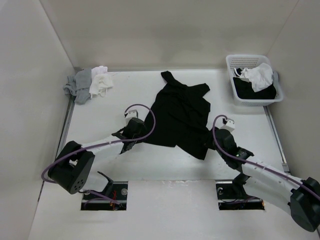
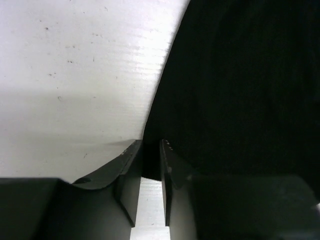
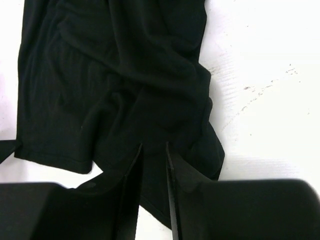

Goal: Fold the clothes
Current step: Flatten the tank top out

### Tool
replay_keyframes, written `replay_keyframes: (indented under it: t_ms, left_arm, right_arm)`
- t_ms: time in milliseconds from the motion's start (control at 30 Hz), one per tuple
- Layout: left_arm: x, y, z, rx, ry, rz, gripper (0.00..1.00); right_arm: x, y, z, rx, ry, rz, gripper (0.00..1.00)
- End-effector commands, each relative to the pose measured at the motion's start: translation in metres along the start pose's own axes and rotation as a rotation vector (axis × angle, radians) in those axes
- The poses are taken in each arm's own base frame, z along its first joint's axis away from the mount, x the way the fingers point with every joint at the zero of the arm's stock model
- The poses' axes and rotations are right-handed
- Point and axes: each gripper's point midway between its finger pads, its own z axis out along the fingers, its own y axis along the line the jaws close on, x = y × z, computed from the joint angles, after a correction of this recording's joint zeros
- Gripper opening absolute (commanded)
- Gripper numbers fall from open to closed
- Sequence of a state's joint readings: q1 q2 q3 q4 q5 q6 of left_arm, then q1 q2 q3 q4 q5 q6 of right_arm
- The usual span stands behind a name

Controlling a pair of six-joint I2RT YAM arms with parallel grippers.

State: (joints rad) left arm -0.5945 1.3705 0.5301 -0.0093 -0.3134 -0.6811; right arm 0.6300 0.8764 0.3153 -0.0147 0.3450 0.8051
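The clothes (image 1: 177, 112), a plain black sleeveless top, lie spread and rumpled in the middle of the white table, straps toward the far wall. My left gripper (image 1: 142, 136) sits at the top's left edge. In the left wrist view its jaws (image 2: 150, 145) stand a narrow gap apart, with the black edge (image 2: 240, 85) between the tips and bare table behind. My right gripper (image 1: 211, 141) hovers over the near right corner. Its jaws (image 3: 154, 147) are slightly parted above the bunched fabric (image 3: 125, 65).
A white basket (image 1: 235, 90) at the far right holds a white garment (image 1: 259, 76) and dark cloth. A pile of small grey and white garments (image 1: 87, 84) lies in the far left corner. Walls enclose the table on three sides.
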Motion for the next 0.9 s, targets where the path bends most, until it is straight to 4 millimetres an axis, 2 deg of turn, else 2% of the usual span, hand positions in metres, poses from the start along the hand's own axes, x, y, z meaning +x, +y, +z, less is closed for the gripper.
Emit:
replay_keyframes:
  t_ms: [0, 133, 200, 300, 367, 533, 667, 800, 867]
  left_arm:
    - [0.004, -0.004, 0.002, 0.034, 0.031, -0.023, 0.14]
    - [-0.015, -0.006, -0.011, 0.053, -0.022, -0.054, 0.04]
    - [-0.033, -0.011, -0.027, 0.078, -0.073, -0.082, 0.03]
    - [-0.058, -0.009, -0.049, 0.089, -0.154, -0.130, 0.02]
    - [-0.070, 0.004, -0.062, 0.072, -0.202, -0.182, 0.02]
    - [-0.070, 0.033, -0.076, 0.048, -0.248, -0.283, 0.02]
    - [-0.065, 0.062, -0.078, -0.020, -0.274, -0.333, 0.02]
    - [-0.073, 0.099, -0.090, -0.101, -0.335, -0.416, 0.02]
    - [-0.077, 0.108, -0.094, -0.108, -0.361, -0.447, 0.02]
  right_arm:
    - [-0.015, 0.012, -0.002, -0.034, -0.058, 0.023, 0.32]
    - [-0.008, 0.001, -0.004, 0.009, -0.040, 0.046, 0.44]
    - [0.002, -0.008, -0.006, 0.047, 0.000, 0.064, 0.47]
    - [0.025, -0.001, -0.012, 0.046, 0.095, 0.069, 0.50]
    - [0.040, 0.001, -0.018, 0.052, 0.148, 0.058, 0.50]
    - [0.069, 0.000, -0.035, 0.092, 0.249, 0.022, 0.50]
    - [0.082, -0.009, -0.046, 0.158, 0.287, -0.008, 0.49]
    - [0.087, -0.011, -0.052, 0.198, 0.297, -0.026, 0.46]
    - [0.092, -0.007, -0.052, 0.197, 0.314, -0.029, 0.45]
